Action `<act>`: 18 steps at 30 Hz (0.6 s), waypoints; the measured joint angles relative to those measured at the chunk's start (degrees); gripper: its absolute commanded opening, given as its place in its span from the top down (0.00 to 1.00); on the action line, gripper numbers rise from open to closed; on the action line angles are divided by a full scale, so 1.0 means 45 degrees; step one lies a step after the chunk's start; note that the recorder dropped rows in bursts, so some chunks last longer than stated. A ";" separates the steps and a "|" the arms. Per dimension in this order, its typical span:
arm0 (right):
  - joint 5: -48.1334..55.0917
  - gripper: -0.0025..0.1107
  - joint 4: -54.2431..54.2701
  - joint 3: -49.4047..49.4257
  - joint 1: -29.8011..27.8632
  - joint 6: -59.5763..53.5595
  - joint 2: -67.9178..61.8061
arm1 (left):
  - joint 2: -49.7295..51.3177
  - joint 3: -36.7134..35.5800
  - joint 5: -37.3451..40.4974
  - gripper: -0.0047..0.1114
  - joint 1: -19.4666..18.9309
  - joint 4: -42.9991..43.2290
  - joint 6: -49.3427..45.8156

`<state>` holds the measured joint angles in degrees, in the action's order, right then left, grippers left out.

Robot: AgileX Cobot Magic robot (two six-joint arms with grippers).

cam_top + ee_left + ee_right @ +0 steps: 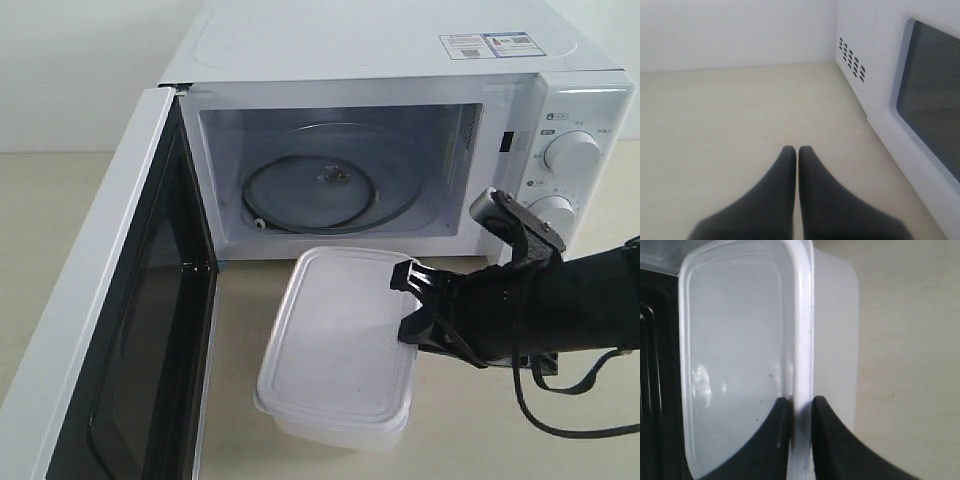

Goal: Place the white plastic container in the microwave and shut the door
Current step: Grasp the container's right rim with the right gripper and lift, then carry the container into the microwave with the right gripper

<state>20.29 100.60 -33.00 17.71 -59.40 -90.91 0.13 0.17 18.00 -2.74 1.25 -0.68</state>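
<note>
The white plastic container (pixel 340 340) lies lid-on on the table just in front of the microwave (pixel 400 50). The microwave's door (pixel 110 300) is swung wide open to the left. My right gripper (pixel 408 305) comes in from the right and is shut on the container's right rim. In the right wrist view the right gripper (pixel 801 402) has one finger on the container's lid (pixel 735 350) and the other on its outer wall. My left gripper (pixel 797 150) is shut on nothing, low over the table beside the door's outer face (pixel 935 100); the exterior view does not show it.
The glass turntable (pixel 320 185) sits inside the open cavity. Two round knobs (pixel 572 152) are on the microwave's right panel, close above my right arm. The microwave's vented side wall (pixel 852 60) stands ahead of my left gripper. Beige tabletop (pixel 740 110) spreads to its left.
</note>
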 measured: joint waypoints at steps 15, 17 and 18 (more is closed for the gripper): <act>-0.1298 0.98 -0.0121 0.1667 0.0425 0.1095 0.3333 | 0.0000 0.0000 0.0000 0.93 0.0000 0.0000 0.0000; -0.1907 0.98 -0.0311 0.1804 0.0759 0.1443 0.3832 | 0.0000 0.0000 0.0000 0.93 0.0000 0.0000 0.0000; -0.2127 0.98 -0.0440 0.1806 0.0919 0.1644 0.4005 | 0.0000 0.0000 0.0000 0.93 0.0000 0.0000 0.0000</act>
<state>10.72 98.62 -24.87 21.85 -52.00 -72.89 0.13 0.17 18.00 -2.74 1.25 -0.68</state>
